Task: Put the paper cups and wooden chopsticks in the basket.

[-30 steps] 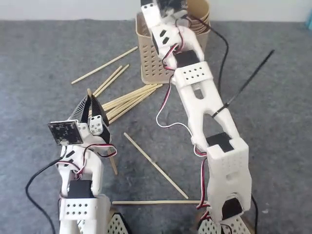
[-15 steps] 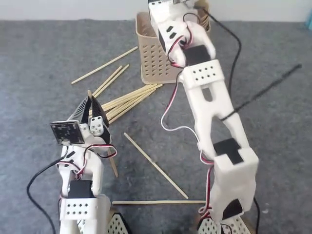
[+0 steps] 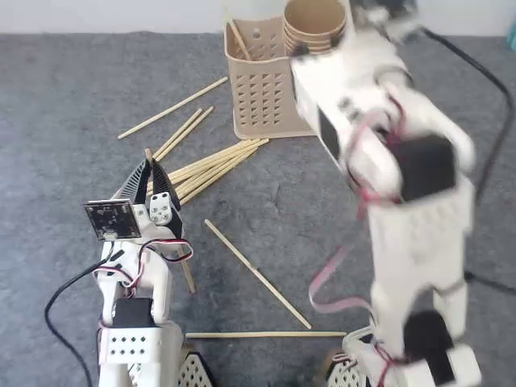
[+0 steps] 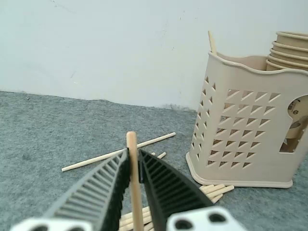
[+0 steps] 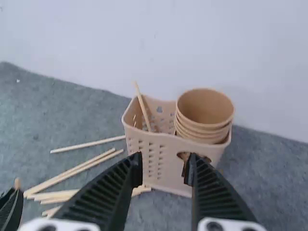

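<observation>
Stacked paper cups (image 3: 314, 24) and one upright chopstick (image 3: 238, 39) stand inside the basket (image 3: 258, 97).
Loose chopsticks (image 3: 214, 165) lie on the grey mat (image 3: 64, 97) beside it. The left gripper (image 4: 134, 161) pinches another chopstick (image 4: 132, 142). The right gripper (image 5: 163, 161), jaws parted and empty, faces the basket.

High cam: overhead, looking down on table (image 3: 64, 81). Left wrist: low, near basket (image 4: 245, 134). Right wrist: higher, tilted down. All share basket.
</observation>
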`<move>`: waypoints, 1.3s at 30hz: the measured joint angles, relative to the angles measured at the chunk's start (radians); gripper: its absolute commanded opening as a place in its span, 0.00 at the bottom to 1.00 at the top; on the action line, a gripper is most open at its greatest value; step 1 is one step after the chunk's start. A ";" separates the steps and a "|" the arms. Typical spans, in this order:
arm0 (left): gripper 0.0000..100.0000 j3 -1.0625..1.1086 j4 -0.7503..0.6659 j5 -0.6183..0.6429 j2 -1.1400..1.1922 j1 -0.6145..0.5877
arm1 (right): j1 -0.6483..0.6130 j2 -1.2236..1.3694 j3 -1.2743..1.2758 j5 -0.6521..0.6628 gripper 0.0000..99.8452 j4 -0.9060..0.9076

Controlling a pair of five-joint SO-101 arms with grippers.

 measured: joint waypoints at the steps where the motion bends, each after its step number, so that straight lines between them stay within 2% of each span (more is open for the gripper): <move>1: 0.01 0.000 0.000 0.000 0.000 0.000 | 0.000 -0.031 -0.002 0.000 0.15 0.066; 4: 0.01 0.000 0.000 0.000 -0.002 0.000 | 0.051 -0.104 0.015 0.000 0.15 0.247; 8: 0.01 0.000 0.000 0.000 -0.002 0.000 | 0.206 -0.181 0.224 0.000 0.06 0.272; 10: 0.01 -0.009 0.000 0.000 -0.002 0.000 | 0.273 -0.218 0.388 0.000 0.06 0.253; 15: 0.01 -0.086 0.000 0.000 -0.002 -0.014 | 0.315 -0.364 0.879 0.035 0.06 0.081; 20: 0.01 -0.175 0.000 0.000 -0.002 -0.009 | 0.324 -0.594 1.393 0.049 0.06 -0.212; 25: 0.01 -0.245 -0.021 -0.002 -0.002 0.064 | 0.313 -0.724 1.801 0.106 0.06 -0.494; 32: 0.01 -0.278 -0.262 -0.141 -0.003 0.229 | 0.245 -0.690 1.932 0.124 0.05 -0.626; 35: 0.01 -0.325 -0.284 -0.157 0.012 0.282 | 0.250 -0.640 1.932 0.124 0.05 -0.661; 39: 0.01 -0.466 -0.293 -0.161 0.175 0.295 | 0.245 -0.592 1.932 0.124 0.05 -0.694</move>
